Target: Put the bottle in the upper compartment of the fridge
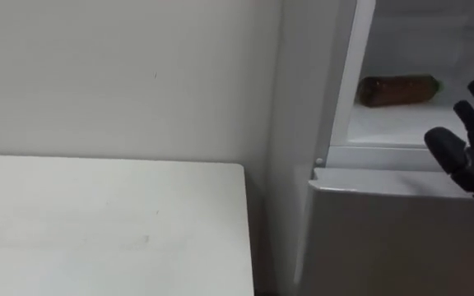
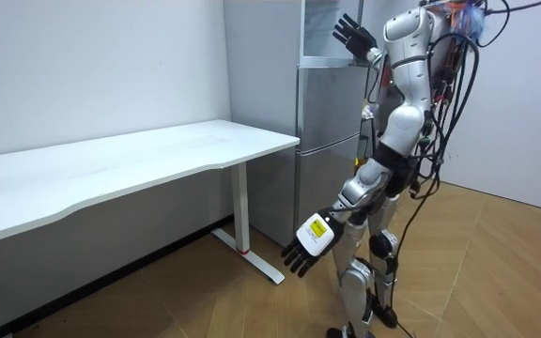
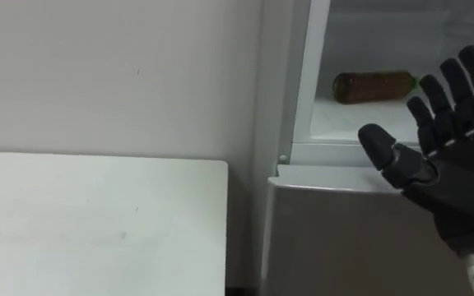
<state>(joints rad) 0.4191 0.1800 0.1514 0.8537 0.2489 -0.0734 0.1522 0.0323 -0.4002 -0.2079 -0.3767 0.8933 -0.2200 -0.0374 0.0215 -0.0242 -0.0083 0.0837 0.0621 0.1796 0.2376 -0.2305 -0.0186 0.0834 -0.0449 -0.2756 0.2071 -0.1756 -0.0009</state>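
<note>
Right eye view, bottle (image 3: 373,86) lying in cropped upper fridge (image 3: 340,123), right hand (image 3: 455,177) splayed, left hand (image 2: 313,239) relaxed

upper compartment (image 3: 385,33) open to the front; right hand (image 3: 447,168), fingers spread, just before the opening, the way in clear. bottle (image 3: 373,86) lies along the back of the shelf (image 3: 344,123), bare surface before it. closed lower door (image 3: 336,238) bounds the opening below, side frame (image 3: 303,82) on the left.

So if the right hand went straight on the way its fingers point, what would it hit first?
Likely the inside of the upper fridge, above the bottle; the open right hand points up into that compartment. Depth is unclear, so it might miss.
</note>
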